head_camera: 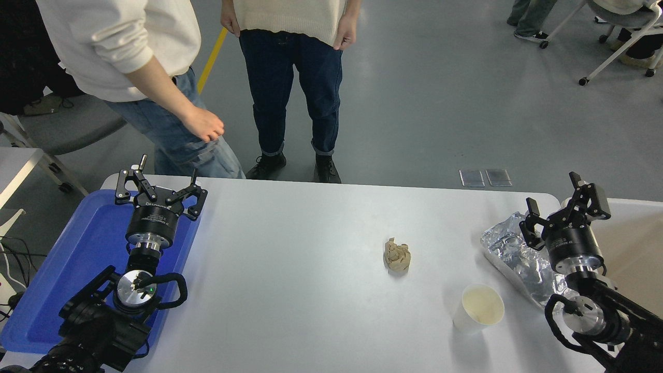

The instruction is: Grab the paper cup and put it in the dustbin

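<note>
The paper cup (479,308) stands upright on the white table at the front right, its cream inside showing. The dustbin (639,204) is at the right edge, beyond the table; only part of its off-white rim and beige inside show behind the right arm. My right gripper (553,192) is open and empty, raised over the far right of the table, beyond the cup and apart from it. My left gripper (161,178) is open and empty, parked over the blue tray at the left.
A crumpled tan paper ball (397,255) lies mid-table, left of the cup. A crinkled silver foil container (510,248) lies under the right gripper. The blue tray (67,269) covers the left end. Two people (290,77) stand at the far side.
</note>
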{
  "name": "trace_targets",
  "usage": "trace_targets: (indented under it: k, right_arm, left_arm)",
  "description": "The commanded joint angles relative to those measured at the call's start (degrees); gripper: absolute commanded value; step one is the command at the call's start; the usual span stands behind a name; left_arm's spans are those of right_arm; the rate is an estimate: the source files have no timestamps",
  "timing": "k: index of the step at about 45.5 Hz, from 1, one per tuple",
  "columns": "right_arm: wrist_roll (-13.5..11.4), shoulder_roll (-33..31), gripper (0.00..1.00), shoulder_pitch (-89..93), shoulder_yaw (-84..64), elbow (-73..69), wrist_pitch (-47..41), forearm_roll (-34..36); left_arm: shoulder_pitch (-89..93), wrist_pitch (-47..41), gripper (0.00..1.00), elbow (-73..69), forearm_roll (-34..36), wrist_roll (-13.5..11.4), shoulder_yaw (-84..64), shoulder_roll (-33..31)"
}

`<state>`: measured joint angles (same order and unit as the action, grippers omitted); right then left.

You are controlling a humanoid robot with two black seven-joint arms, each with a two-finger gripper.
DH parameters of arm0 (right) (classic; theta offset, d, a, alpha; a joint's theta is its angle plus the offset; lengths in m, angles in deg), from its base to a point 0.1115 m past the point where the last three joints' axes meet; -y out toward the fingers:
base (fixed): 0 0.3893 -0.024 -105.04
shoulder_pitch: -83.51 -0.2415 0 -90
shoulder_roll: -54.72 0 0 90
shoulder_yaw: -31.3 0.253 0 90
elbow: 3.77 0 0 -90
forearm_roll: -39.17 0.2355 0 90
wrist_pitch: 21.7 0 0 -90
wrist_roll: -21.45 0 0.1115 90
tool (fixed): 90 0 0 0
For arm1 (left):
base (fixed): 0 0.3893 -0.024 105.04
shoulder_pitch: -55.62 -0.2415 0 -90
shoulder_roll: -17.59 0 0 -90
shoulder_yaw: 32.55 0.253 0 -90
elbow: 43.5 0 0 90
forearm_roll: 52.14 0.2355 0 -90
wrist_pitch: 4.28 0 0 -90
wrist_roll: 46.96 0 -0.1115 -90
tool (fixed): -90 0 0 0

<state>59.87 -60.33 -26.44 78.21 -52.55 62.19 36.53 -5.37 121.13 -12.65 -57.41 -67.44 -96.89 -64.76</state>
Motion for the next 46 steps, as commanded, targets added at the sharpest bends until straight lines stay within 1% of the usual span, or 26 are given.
trace_targets:
  k: [1,40,46]
  right_arm:
    - [0.0,0.0,1.0,-0.1,0.0,0.3,-0.1,0.0]
    - [0.0,-0.2,1.0,-0.6,-0.2,1.9,-0.2,0.0]
    - [0.0,-1.5,1.0,-0.6,-0.2,0.8,-0.1,0.0]
  left_arm:
    - [0.1,0.0,1.0,0.0,0.0,0.0,0.0,0.0]
    - [0.0,0.0,1.0,0.0,0.0,0.0,0.0,0.0]
    - [0.0,0.0,1.0,0.0,0.0,0.0,-0.1,0.0]
